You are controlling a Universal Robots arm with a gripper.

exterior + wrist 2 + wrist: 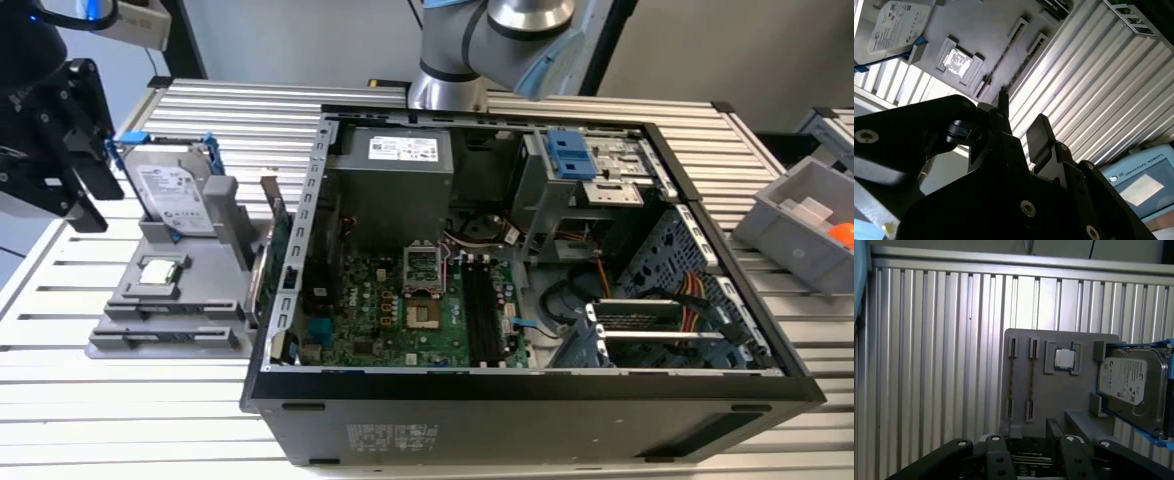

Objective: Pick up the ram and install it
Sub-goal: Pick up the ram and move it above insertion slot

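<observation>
- We see a grey holder (1054,395) on the ribbed worktop (929,365).
- It carries two RAM sticks (1031,380) edge-on, a processor (1064,359) and a hard drive (1126,382).
- The fingers (1054,430) of our gripper (1029,432) stand apart with nothing between them.

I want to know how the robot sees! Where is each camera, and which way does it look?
Exterior view: high up, looking down on the open computer case, the table and the arm.
First wrist view: on the wrist, facing the gray holder past the open gripper.
Second wrist view: on the wrist, tilted toward the holder, gripper in front.
Both wrist views share the hard drive and ram sticks.
</observation>
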